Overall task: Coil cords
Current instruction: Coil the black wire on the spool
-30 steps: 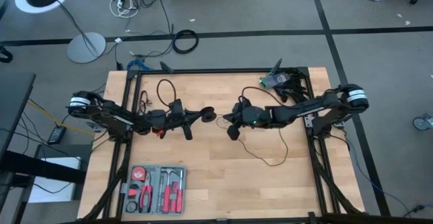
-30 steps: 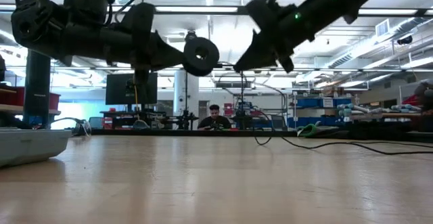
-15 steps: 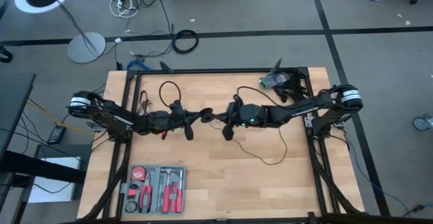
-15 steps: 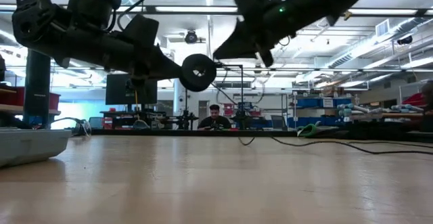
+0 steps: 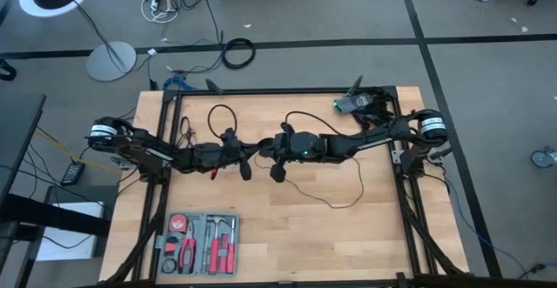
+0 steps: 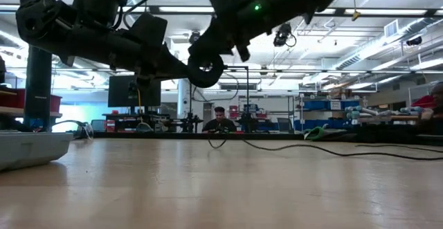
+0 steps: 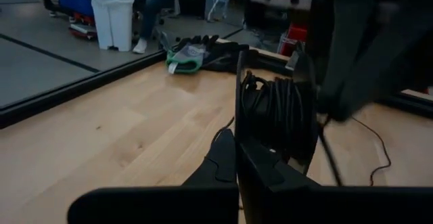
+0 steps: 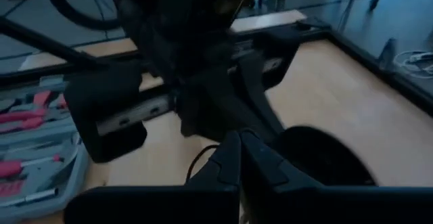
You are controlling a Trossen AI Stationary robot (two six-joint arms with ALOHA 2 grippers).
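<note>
High view: my left claw pinches the puck mid-worktop, wire already wound on it. My right claw, pressed together, looks to hold the wire, which trails slack toward the right edge. Winding is underway, I judge; next calls for another wrap around the puck.

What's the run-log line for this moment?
left gripper: shut on puck | right gripper: shut, beside puck, mid-air | cord: trailing loose on table
</note>
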